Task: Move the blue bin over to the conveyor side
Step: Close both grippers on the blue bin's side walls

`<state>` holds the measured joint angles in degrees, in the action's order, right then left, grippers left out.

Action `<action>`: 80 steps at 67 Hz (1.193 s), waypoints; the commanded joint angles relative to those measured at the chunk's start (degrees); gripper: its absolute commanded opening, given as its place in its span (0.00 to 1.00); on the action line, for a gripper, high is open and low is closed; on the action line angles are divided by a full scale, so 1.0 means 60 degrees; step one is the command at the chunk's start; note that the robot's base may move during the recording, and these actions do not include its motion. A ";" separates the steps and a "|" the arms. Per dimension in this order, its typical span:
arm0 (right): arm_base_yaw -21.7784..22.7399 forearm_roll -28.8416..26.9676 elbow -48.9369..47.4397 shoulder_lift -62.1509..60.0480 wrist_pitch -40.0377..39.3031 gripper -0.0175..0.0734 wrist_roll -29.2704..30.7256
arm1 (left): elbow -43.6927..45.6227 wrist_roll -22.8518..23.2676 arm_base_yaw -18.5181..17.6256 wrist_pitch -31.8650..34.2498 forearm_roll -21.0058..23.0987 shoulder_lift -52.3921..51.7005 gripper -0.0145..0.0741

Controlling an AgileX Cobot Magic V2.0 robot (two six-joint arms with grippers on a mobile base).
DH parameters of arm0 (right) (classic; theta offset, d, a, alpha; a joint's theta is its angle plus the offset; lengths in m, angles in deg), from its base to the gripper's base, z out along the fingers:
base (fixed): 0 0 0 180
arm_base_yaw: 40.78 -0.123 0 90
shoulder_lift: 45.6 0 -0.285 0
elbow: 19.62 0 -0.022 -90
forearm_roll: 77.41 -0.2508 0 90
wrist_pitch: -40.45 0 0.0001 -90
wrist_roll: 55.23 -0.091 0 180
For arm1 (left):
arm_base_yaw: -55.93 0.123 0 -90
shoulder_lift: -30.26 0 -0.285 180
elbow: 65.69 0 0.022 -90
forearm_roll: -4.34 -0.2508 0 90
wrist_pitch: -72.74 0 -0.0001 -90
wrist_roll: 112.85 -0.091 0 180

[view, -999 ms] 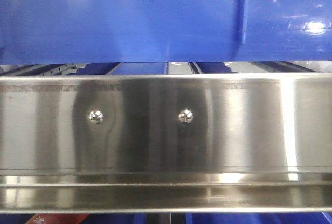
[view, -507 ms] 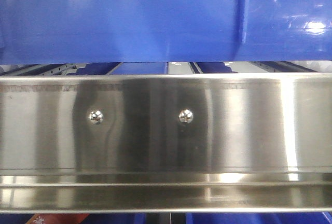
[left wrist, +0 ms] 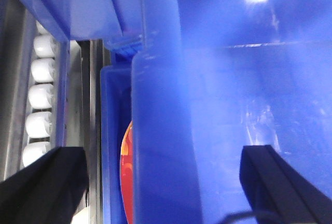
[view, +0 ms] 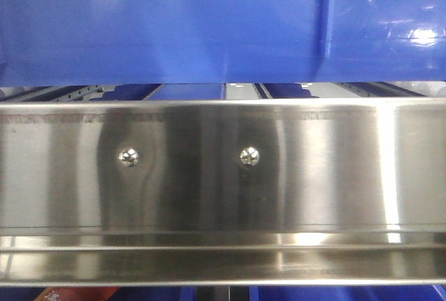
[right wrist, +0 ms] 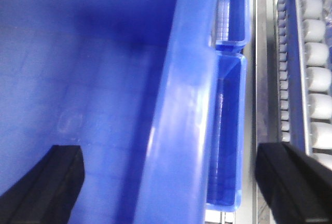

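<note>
The blue bin (view: 167,22) fills the top of the front view, its lower edge just above a steel rail. In the left wrist view my left gripper (left wrist: 163,154) is open, its two black fingers wide apart on either side of the blue bin's wall (left wrist: 161,130). Neither finger touches the wall. My right gripper (right wrist: 168,151) is open too and straddles the bin's thick rim (right wrist: 181,130), one finger inside the tub and one outside. The conveyor side is in view.
A shiny steel rail (view: 223,175) with two screws runs across the front view. White rollers (left wrist: 41,99) line the left side and more rollers (right wrist: 316,79) the right. A red-orange object (left wrist: 126,177) shows in the gap beside the bin wall.
</note>
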<state>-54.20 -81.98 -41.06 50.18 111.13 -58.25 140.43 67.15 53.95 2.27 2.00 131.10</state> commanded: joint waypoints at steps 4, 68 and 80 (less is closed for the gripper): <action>0.0005 -0.0061 0.0022 0.0083 -0.0120 0.80 0.0001 | 0.0004 0.0000 -0.0031 0.0085 0.0072 -0.0022 0.73; 0.0005 -0.0061 0.0022 -0.0431 -0.0120 0.11 0.0001 | 0.0004 0.0000 -0.0031 0.0085 -0.0135 -0.0562 0.15; 0.0005 0.0027 0.0022 -0.1310 -0.0120 0.11 0.0001 | 0.0004 0.0000 -0.0116 0.0085 -0.0135 -0.1507 0.15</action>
<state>-54.20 -82.64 -39.93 47.00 112.94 -59.16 139.53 67.15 53.70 0.07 1.89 126.83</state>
